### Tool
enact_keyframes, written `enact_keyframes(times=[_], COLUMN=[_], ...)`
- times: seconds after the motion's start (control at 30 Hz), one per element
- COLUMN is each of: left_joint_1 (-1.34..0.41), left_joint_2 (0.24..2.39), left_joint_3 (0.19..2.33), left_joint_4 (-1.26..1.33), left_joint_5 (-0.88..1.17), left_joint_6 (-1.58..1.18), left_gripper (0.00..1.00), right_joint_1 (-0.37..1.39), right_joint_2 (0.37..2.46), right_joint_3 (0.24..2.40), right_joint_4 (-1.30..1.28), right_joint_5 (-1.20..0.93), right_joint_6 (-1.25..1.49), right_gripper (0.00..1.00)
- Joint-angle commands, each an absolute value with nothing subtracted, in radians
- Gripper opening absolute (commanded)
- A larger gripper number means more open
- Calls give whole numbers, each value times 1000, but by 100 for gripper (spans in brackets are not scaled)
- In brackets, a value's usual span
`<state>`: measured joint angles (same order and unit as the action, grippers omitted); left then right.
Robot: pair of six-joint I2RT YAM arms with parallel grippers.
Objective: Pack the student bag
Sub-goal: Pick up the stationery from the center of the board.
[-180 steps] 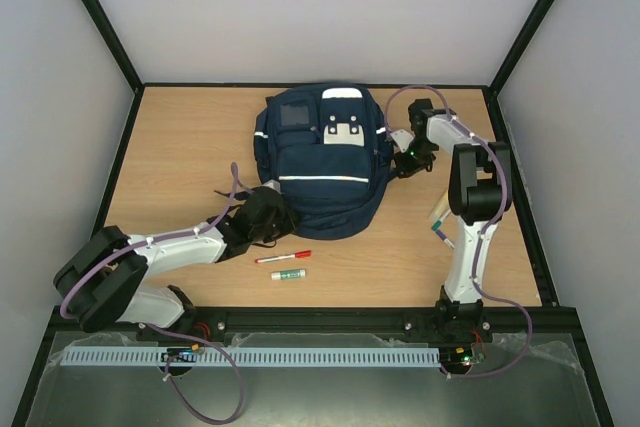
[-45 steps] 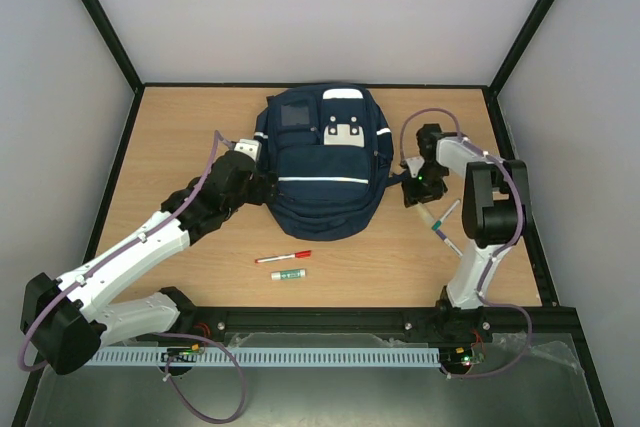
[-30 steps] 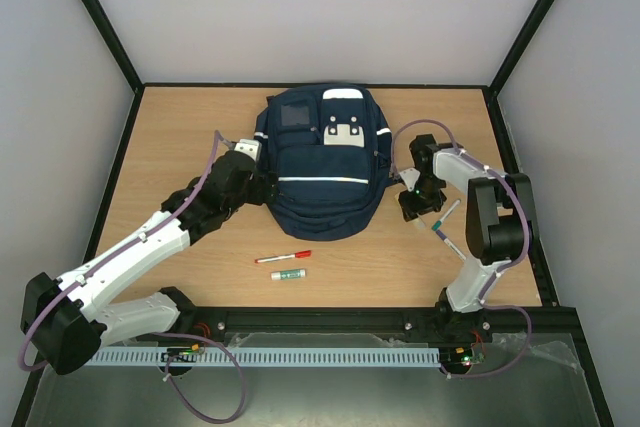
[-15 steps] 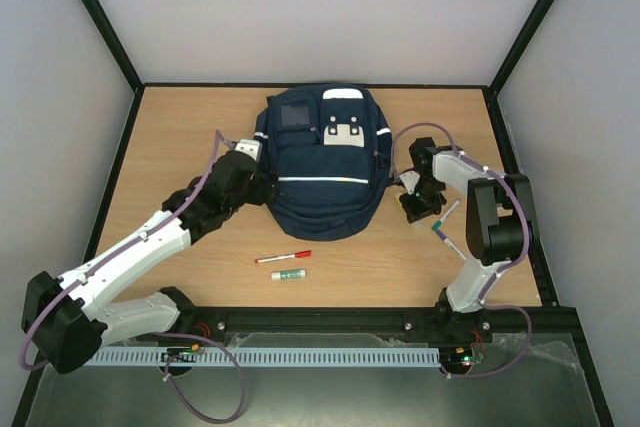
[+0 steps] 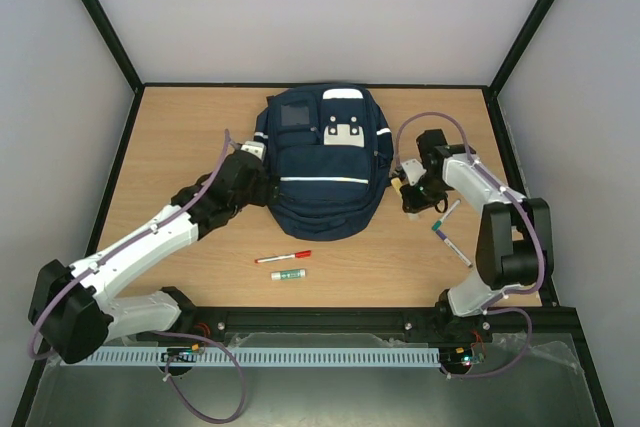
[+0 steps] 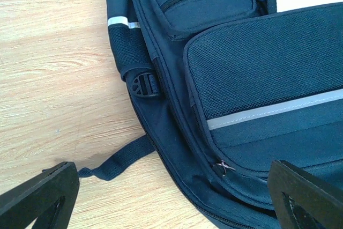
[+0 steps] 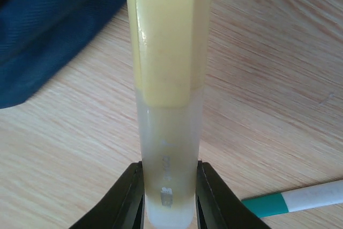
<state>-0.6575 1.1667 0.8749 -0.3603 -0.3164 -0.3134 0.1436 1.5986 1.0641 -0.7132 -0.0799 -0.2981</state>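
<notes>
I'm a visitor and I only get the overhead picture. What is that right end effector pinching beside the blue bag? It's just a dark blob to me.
Observer: Its wrist camera shows the right end effector shut on a marker, yellow with a clear end. The fingers pinch the clear end.
Operator: And the left one, is it grabbing the bag?
Observer: No. The left end effector is wide open, facing the bag's side and holding nothing.
</notes>
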Motion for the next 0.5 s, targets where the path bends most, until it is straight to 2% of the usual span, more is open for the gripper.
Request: enact_keyframes(times=[0.0,0.2,0.3,0.37,0.43,0.47], left_joint_1=[-644,-634,-636,-642,-664,-684], left_joint_2=[1187,1241,1234,1230,1247,1268], left_joint_3=[879,877,853,843,852,865], left_joint_4=[-365,-337,-273,-224,-192,-191], left_joint_5=[-314,-255,-133,-30,11,8], left_joint_6=[-295,-280,-229,-197,-164,-137], left_gripper=[99,98,90,88,97,99], right_joint_1=[147,176,178,178,178,178], right_joint_2=[1508,1426,1396,1376,1355,1349], right_joint_3=[1025,972,958,947,929,923], right_joint_4=[-773,-714,-663,-630,-595,-587], right_joint_5=[-204,-370,-432,-464,-496,-509], right_joint_6=[-311,-332,-322,-311,-300,-299], right_gripper=[17,17,17,18,18,18])
